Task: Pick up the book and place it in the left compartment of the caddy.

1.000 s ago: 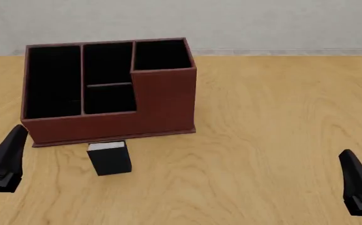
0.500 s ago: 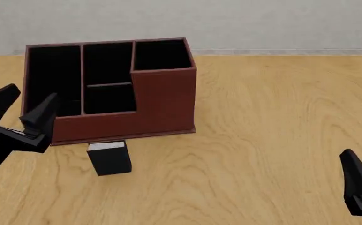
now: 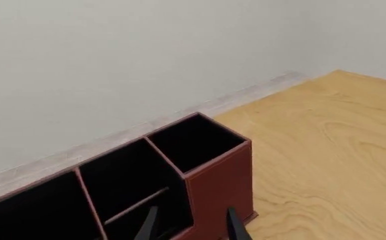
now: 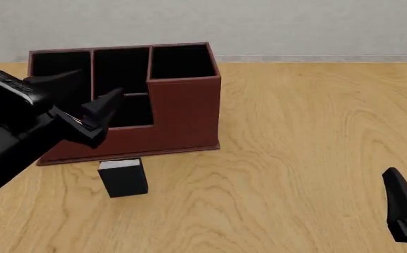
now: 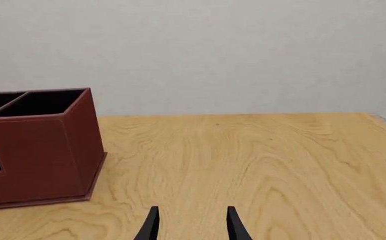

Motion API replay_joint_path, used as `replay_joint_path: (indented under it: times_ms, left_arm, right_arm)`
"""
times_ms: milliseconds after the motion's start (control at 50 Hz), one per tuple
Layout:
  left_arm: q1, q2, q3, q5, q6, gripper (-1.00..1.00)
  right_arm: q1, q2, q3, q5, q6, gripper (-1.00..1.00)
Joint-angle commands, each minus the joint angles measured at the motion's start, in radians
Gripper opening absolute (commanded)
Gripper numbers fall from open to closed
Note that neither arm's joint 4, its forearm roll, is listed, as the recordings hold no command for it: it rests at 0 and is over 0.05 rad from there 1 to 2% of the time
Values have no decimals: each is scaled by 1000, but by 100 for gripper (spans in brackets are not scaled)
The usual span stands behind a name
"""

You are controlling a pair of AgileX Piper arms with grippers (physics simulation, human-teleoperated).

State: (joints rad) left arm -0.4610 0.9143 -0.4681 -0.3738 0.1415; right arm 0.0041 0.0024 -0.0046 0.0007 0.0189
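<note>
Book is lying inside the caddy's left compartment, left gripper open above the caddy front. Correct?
Not quite. The book stands on the table in front of the caddy, outside it, as the front view shows. The left gripper is open there.

The caddy [image 4: 123, 100] stands on the tabletop [image 4: 309, 137] at the far left. The book [image 4: 123, 178] stands just near of it, apart from its front wall. The left compartment [image 4: 52, 68] is at the caddy's left end.
</note>
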Motion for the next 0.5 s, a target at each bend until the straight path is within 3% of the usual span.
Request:
replay_joint_path:
  times_ms: [20, 100, 160, 200, 500]
  left_arm:
    - [-89, 27, -142, 200, 3, 100]
    - [-125, -5, -169, 248, 34, 100]
    - [-160, 7, -247, 349, 14, 100]
    - [-180, 18, -287, 394, 50, 100]
    - [-214, 140, -546, 662, 137, 100]
  right_arm:
    - [0, 0, 0, -1, -2, 100]
    - [1, 0, 1, -1, -4, 100]
    - [2, 0, 0, 0, -5, 100]
    - [4, 0, -1, 1, -8, 100]
    - [12, 1, 1, 4, -19, 100]
